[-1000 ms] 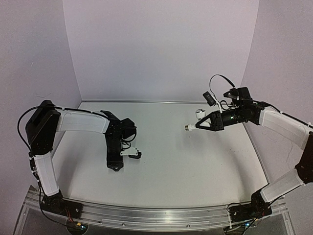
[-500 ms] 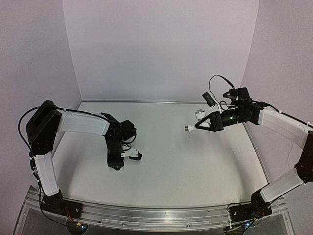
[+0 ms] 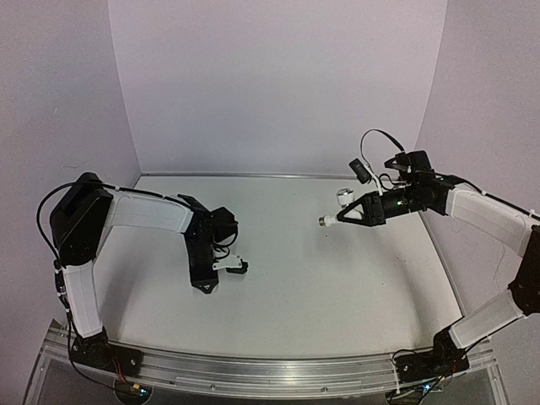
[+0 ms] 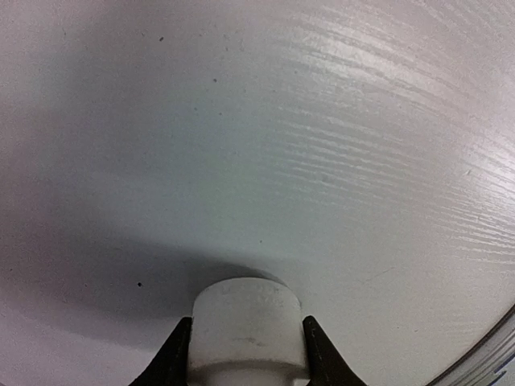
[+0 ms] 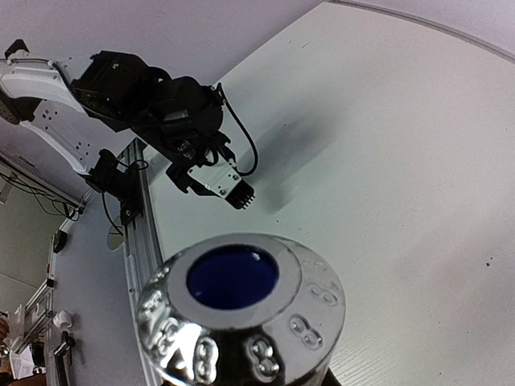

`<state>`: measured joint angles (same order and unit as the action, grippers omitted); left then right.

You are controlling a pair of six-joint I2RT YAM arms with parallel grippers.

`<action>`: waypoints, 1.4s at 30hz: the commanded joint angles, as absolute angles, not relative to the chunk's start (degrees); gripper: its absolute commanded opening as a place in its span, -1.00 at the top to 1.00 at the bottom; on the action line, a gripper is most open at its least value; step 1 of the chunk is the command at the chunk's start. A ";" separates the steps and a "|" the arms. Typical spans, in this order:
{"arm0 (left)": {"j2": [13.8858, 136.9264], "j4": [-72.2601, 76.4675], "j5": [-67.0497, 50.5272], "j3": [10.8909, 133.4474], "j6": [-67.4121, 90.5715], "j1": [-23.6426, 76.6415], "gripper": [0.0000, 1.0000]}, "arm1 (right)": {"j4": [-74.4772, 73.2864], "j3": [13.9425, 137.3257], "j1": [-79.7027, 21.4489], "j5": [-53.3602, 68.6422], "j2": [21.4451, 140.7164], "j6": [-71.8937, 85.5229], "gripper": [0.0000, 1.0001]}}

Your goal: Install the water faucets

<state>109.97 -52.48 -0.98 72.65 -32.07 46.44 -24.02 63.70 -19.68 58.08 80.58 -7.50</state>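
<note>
In the left wrist view a short white cylindrical fitting (image 4: 245, 320) stands on the white table, and my left gripper (image 4: 247, 352) is shut on it, a black fingertip pressed to each side. From above, the left gripper (image 3: 203, 284) points straight down at the table left of centre and hides the fitting. My right gripper (image 3: 342, 217) hovers above the table at the right, shut on a water faucet (image 3: 334, 218) whose white knob (image 3: 344, 197) sticks up and whose metallic end (image 3: 323, 222) points left. The knob's shiny round top with a blue centre (image 5: 241, 310) fills the lower right wrist view.
The white table (image 3: 321, 287) is walled by pale panels at the back and sides. An aluminium rail (image 3: 270, 371) carrying both arm bases runs along the near edge. The left arm (image 5: 161, 104) shows across the table in the right wrist view.
The left gripper's jaws have closed onto the white fitting and the left arm has shifted slightly. The right arm with the faucet has not moved.
</note>
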 commanded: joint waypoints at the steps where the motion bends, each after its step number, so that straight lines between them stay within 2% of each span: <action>1: 104.88 -50.72 -8.26 80.20 -25.82 46.41 0.92 | -22.65 67.90 -20.02 58.57 79.20 -8.94 1.00; 3: 102.83 -49.54 -11.24 83.21 -22.35 46.43 0.99 | -22.68 68.91 -19.99 58.42 78.46 -9.21 1.00; 11: 96.78 -40.17 -29.37 92.32 -6.71 46.41 1.00 | -23.26 75.63 -20.11 57.35 77.39 -8.45 1.00; 20: 82.05 -10.76 -34.52 79.81 14.50 46.31 1.00 | -23.72 80.54 -20.43 61.97 74.82 -9.49 1.00; 25: 84.40 -2.97 -46.87 81.49 24.20 46.32 1.00 | -23.55 83.49 -22.39 66.66 75.02 -8.72 1.00; 28: 85.64 9.93 -53.64 79.23 33.16 46.33 1.00 | -23.48 85.90 -23.95 68.63 75.15 -8.01 1.00; 31: 85.13 18.55 -54.51 76.81 39.69 46.31 1.00 | -23.44 88.32 -25.00 68.12 75.33 -7.45 1.00; 42: 85.15 31.90 -56.51 74.09 51.27 46.32 1.00 | -23.38 92.27 -30.33 66.61 76.94 -6.47 1.00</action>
<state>85.58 21.65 -54.30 74.91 45.30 46.44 -24.93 89.58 -28.03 66.04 76.40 -7.25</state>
